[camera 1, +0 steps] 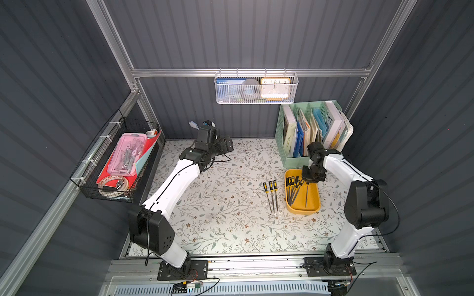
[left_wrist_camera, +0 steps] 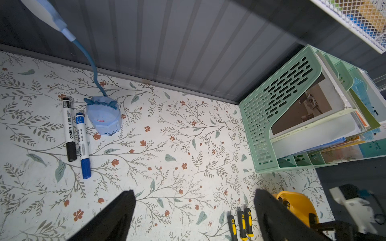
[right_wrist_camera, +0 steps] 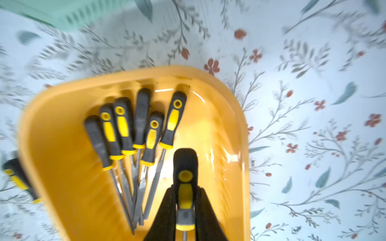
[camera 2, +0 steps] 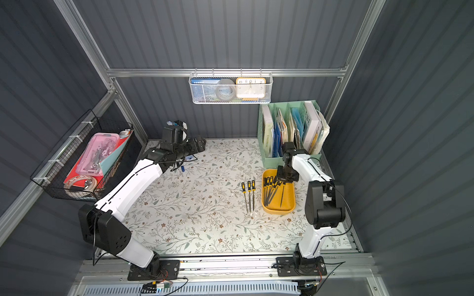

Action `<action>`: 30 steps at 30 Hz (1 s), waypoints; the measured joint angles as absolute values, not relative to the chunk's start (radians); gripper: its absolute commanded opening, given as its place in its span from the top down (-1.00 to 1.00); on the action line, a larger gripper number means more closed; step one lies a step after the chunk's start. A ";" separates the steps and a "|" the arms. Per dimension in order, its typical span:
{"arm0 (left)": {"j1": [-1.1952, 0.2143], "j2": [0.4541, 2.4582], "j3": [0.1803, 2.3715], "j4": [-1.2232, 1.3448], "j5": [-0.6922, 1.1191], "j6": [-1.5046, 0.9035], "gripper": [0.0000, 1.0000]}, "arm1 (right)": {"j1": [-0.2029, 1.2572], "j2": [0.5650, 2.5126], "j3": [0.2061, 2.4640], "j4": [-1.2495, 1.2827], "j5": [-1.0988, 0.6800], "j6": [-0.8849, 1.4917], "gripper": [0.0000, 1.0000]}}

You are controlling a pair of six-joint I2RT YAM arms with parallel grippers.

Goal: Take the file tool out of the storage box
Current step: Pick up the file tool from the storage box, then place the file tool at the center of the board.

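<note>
The right gripper (right_wrist_camera: pixel 185 200) is reaching down into the storage box (right_wrist_camera: pixel 62 167). Its jaws are pinching the black-and-yellow handle of one file tool (right_wrist_camera: pixel 185 167) from both sides, leaving next to no gap between them. In both top views this file tool (camera 1: pixel 306 194) is lying lengthwise along the box's long axis, in the half of the box (camera 1: pixel 302 211) farther from the left arm. Its handle is sitting at the box's far end under the gripper (camera 1: pixel 308 180), and its thin steel shaft is pointing toward the box's near end. Whether it is resting on the box floor or hanging just above it, I cannot tell. In the box's other half, six loose files (right_wrist_camera: pixel 135 129) are fanning out, handles also at the far end. Just beside the box, on the table (camera 1: pixel 218 217), three files (camera 1: pixel 272 194) are lying side by side, parallel to it. The left gripper (left_wrist_camera: pixel 194 193) is hovering well apart from the box, jaws spread wide and holding nothing.
</note>
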State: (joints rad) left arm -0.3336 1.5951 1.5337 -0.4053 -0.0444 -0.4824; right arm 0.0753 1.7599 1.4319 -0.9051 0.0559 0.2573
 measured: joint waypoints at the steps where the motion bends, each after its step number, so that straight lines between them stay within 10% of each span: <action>1: -0.332 1.595 1.534 -0.404 -0.041 -0.483 -0.90 | 0.088 1.738 1.460 -0.914 0.056 0.257 0.96; 15: -0.293 1.587 1.500 -0.359 -0.009 -0.495 -0.90 | 0.534 1.782 1.552 -0.886 0.022 0.463 1.00; 30: -0.294 1.573 1.466 -0.363 -0.008 -0.496 -0.90 | 0.626 2.107 1.686 -0.814 0.030 0.602 1.00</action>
